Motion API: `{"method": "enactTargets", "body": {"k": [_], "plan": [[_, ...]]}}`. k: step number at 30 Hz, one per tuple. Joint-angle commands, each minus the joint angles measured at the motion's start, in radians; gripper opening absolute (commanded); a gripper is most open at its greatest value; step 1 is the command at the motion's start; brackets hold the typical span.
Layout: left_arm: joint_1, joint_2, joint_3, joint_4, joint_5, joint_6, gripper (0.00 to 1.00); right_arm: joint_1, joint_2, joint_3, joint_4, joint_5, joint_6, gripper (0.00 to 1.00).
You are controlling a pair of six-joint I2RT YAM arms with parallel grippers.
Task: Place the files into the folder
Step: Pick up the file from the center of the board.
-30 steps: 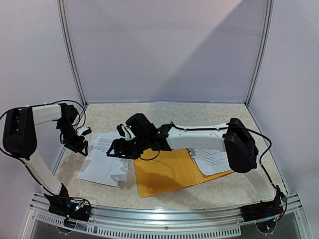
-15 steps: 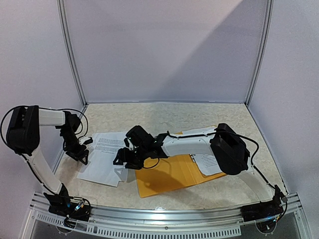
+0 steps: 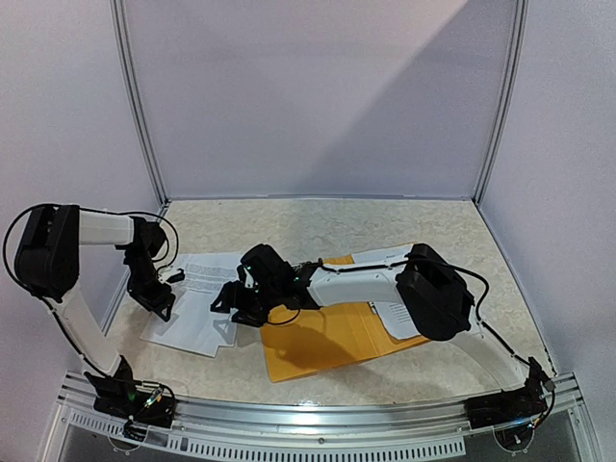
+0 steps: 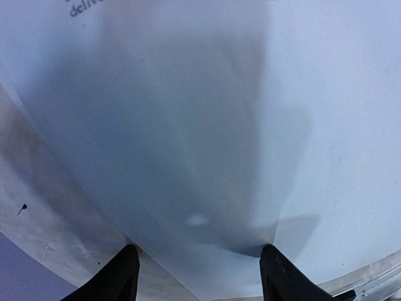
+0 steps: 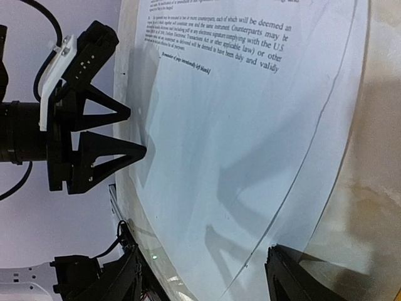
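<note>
The files (image 3: 197,306) are white printed sheets lying flat on the table, left of the orange-yellow folder (image 3: 327,339). My left gripper (image 3: 162,300) stands open at the sheets' left edge. In the left wrist view the paper (image 4: 207,125) fills the picture, a corner of it lying between the open left gripper (image 4: 197,279). My right gripper (image 3: 223,300) is open and low over the sheets' right side. The right wrist view shows the text-printed sheet (image 5: 250,138) beneath my right gripper (image 5: 203,276), with the left gripper (image 5: 138,132) facing it across the paper.
Another printed sheet (image 3: 404,313) lies over the folder's right part, under the right arm's elbow. Booth walls close in the speckled table (image 3: 318,226) at the back and sides, the left wall (image 3: 87,144) being close behind the left arm.
The left gripper has moved nearer, down along the sheets' left edge. The right arm's elbow has swung left and lower, its gripper staying over the sheets' right side.
</note>
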Motion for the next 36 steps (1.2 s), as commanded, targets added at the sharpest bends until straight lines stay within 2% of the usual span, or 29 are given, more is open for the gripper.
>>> {"method": "enactTargets", "body": {"k": [1, 9, 18, 24, 27, 33, 36], "plan": [[-0.035, 0.068, -0.046, 0.062, 0.094, 0.009, 0.68, -0.014, 0.050, 0.010, 0.095, 0.003, 0.099, 0.69], [-0.051, 0.105, -0.060, 0.084, 0.097, 0.019, 0.68, -0.016, 0.069, 0.030, 0.137, 0.069, 0.182, 0.71], [-0.073, 0.118, -0.075, 0.102, 0.095, 0.026, 0.68, -0.016, 0.135, 0.111, 0.178, 0.049, 0.228, 0.71], [-0.078, 0.117, -0.079, 0.103, 0.090, 0.028, 0.68, -0.016, 0.146, 0.125, 0.268, 0.048, 0.235, 0.66], [-0.079, 0.118, -0.080, 0.104, 0.089, 0.027, 0.68, -0.017, 0.175, 0.161, 0.301, 0.036, 0.233, 0.54], [-0.081, 0.109, -0.086, 0.106, 0.086, 0.029, 0.68, -0.016, 0.221, 0.210, 0.330, 0.009, 0.251, 0.03], [-0.080, 0.091, -0.074, 0.084, 0.104, 0.031, 0.69, -0.021, 0.213, 0.220, 0.298, -0.004, 0.222, 0.00]]}}
